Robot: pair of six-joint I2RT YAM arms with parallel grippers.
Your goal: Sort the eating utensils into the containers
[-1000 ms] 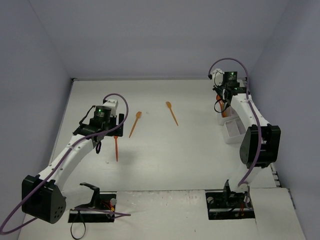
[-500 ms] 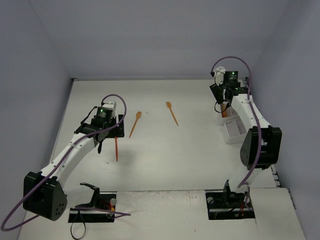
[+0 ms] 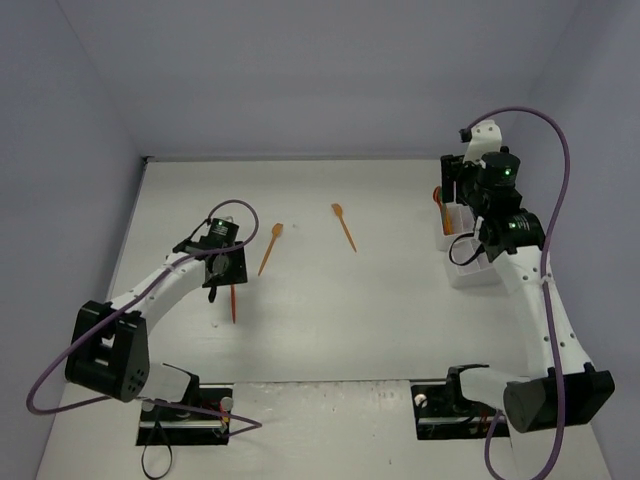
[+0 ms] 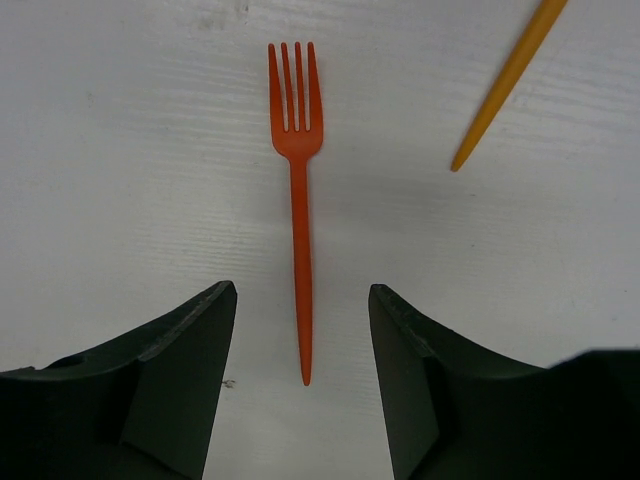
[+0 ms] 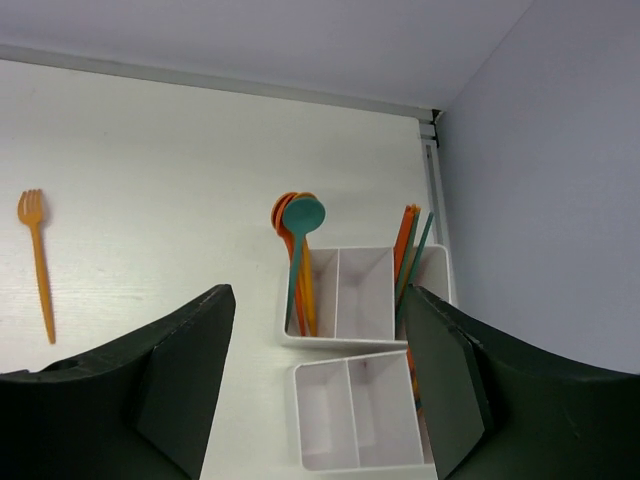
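red-orange fork (image 4: 297, 180), orange spoon (image 4: 510, 75), teal spoon (image 5: 302, 216), white organizer (image 5: 340, 343), white table (image 4: 120, 150), lilac walls (image 5: 560, 150)

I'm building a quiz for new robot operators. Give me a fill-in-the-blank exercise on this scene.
1. The red-orange utensil lying between the left gripper's open fingers is a ____.
2. The tallest spoon standing in the white organizer is ____ in colour.
3. In the top view, ____ utensils lie loose on the table.
4. The right gripper is open and holds ____.
Missing words: fork; teal; three; nothing.
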